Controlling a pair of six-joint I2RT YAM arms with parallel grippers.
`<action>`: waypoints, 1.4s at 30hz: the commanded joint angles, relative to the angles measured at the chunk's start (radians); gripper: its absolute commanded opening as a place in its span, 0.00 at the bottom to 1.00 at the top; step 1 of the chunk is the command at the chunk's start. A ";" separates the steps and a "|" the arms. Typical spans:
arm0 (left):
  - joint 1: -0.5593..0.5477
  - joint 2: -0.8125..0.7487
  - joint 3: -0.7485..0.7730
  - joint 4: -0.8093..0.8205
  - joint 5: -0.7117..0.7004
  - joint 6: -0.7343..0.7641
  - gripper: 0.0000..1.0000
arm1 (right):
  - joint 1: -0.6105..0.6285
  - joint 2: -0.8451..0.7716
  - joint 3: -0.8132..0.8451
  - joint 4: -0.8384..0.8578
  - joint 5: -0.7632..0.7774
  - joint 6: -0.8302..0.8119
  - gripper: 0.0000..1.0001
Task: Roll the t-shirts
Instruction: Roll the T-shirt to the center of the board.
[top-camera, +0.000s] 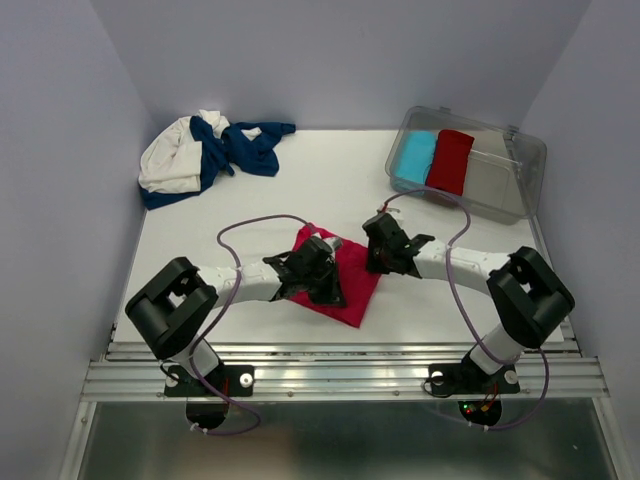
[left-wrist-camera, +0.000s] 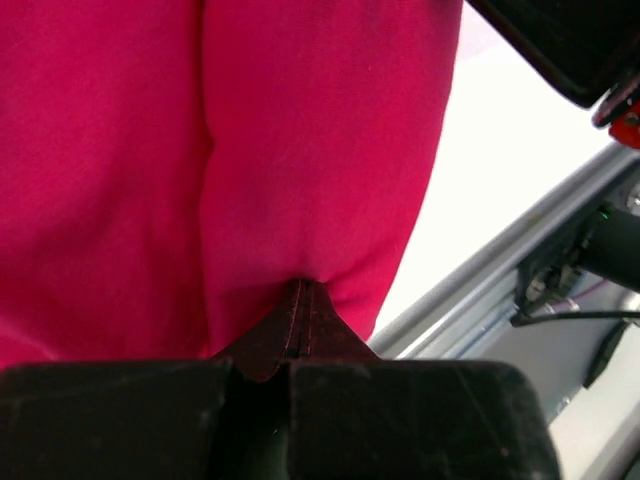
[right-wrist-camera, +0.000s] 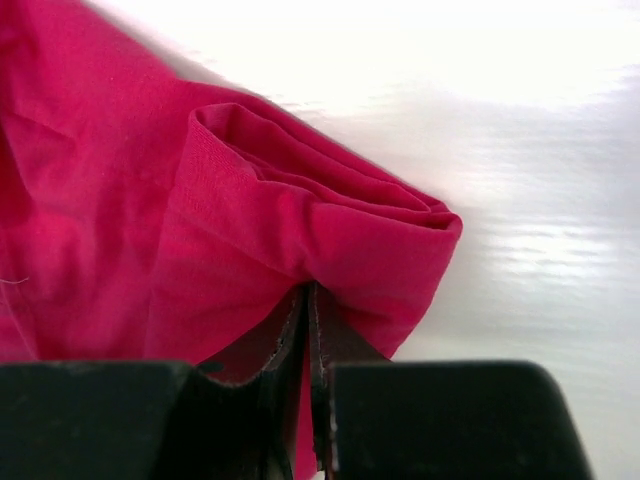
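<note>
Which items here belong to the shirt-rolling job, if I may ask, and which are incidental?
Job: pink-red t-shirt, pinched by left end effector and right end effector; white shirt, navy shirt, light blue shirt, dark red shirt; clear bin.
Incidental: purple cable.

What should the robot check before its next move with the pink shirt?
1. Left gripper pinches the pink-red t-shirt: ok, shut on cloth.
2. Right gripper pinches it too: ok, shut on a folded edge.
3. Shirt lies flat: cannot tell, partly hidden from above.
4. Navy and white t-shirts out of the way: ok, piled at the far left corner.
5. Clear bin has room: cannot tell.
</note>
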 joint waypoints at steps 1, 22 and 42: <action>-0.035 -0.018 0.055 -0.009 -0.015 -0.037 0.00 | -0.034 -0.100 -0.067 -0.092 0.088 -0.030 0.10; -0.365 0.144 0.547 -0.547 -0.564 0.084 0.59 | -0.342 -0.448 -0.145 -0.140 -0.174 -0.042 0.64; -0.425 0.416 0.658 -0.630 -0.702 0.104 0.43 | -0.422 -0.499 -0.216 -0.141 -0.262 -0.033 0.86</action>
